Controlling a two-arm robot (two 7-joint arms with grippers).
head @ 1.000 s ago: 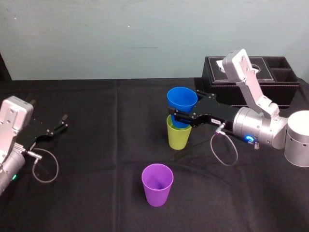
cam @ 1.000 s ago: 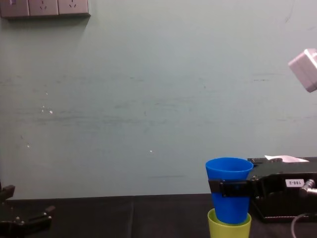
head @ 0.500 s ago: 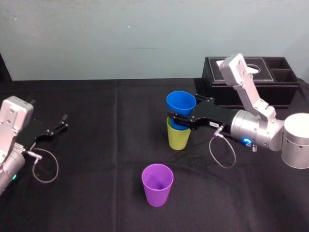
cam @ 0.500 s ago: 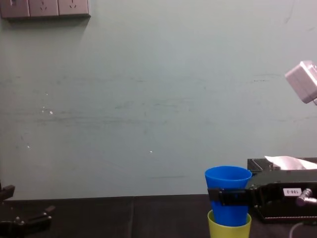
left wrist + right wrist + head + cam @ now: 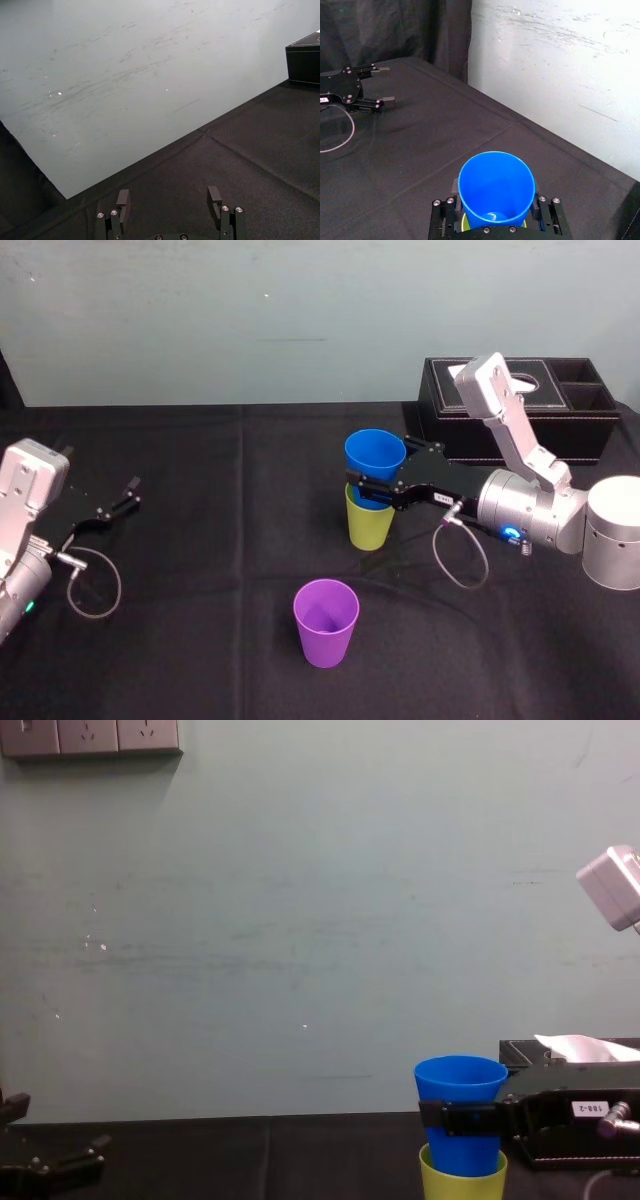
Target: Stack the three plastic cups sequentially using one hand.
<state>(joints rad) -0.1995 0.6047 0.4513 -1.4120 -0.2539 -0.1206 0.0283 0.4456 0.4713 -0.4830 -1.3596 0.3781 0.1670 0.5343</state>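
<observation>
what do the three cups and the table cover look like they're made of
Blue cup, held by the right gripper nested in the green cup, and purple cup: probably plastic, smooth thin walls with a faint sheen. Table cover: black cloth, matte, with visible folds. Left gripper idle.

You have a black-clothed tabletop [image 5: 200, 540] before you. The green cup [image 5: 369, 525] stands near its middle, and the purple cup [image 5: 325, 623] stands apart from it, nearer the front edge. A black box [image 5: 520, 420] sits at the far right corner.
</observation>
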